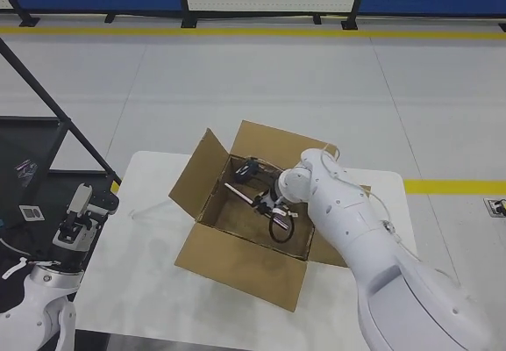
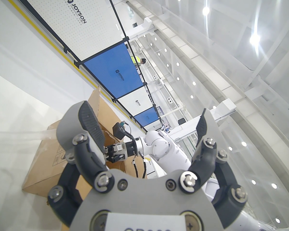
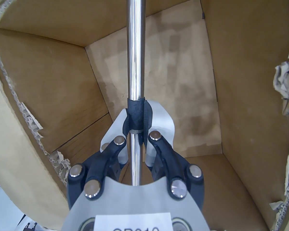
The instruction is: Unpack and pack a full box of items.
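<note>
Box (image 1: 239,268) mouth open above
Raised flaps (image 1: 193,175) hem the sides; right hand (image 3: 136,115) with metal rod (image 3: 135,37) occupies the middle

Glossy white shells are covering right arm (image 1: 349,219) and left arm (image 1: 46,303), black cable (image 1: 281,230) looping off right wrist. Left pincer (image 2: 144,116) and right pincer (image 3: 137,114) are showing grey metal plates, black links, silver screws (image 2: 103,181), ribbed black pads (image 2: 90,121), white label (image 2: 144,222).

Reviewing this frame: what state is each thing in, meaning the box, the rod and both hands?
Cardboard box: open, flaps folded outward.
Metal rod: gripped partway along, reaching down inside the box.
Right hand: shut on the metal rod.
Left hand: open, holding nothing, apart from the box.
</note>
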Robot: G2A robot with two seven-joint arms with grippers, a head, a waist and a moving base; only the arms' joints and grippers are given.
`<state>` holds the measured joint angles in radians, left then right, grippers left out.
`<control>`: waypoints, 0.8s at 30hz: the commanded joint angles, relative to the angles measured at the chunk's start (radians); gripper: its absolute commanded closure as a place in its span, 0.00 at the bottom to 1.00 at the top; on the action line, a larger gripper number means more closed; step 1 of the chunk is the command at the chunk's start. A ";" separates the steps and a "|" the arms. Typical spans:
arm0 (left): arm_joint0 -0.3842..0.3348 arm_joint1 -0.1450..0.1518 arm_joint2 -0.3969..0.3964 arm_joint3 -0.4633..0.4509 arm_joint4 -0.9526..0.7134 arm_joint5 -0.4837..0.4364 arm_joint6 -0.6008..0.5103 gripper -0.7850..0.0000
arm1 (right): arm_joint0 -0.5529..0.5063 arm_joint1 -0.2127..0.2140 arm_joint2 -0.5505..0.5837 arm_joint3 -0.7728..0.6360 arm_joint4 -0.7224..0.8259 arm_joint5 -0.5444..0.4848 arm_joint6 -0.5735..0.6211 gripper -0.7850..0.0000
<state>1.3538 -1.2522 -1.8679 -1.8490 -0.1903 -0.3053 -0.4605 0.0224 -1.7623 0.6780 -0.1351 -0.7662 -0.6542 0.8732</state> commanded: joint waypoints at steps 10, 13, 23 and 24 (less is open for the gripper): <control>0.000 0.000 0.000 0.000 0.000 0.000 0.000 0.00 | -0.005 0.063 0.032 -0.085 0.011 -0.092 -0.052 1.00; 0.000 0.000 0.000 0.000 0.000 0.000 0.000 0.00 | -0.023 0.089 0.044 -0.151 0.007 -0.090 -0.042 1.00; 0.000 0.000 0.000 0.000 0.000 0.000 0.000 0.00 | -0.333 0.262 0.240 -0.931 -0.060 0.137 0.197 1.00; 0.000 0.000 0.000 0.000 0.000 0.000 0.000 0.00 | -0.403 0.285 0.285 -1.072 -0.082 0.175 0.249 1.00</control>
<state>1.3538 -1.2522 -1.8679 -1.8490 -0.1903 -0.3053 -0.4605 -0.3020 -1.5004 0.9151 -1.0080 -0.8291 -0.5201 1.0642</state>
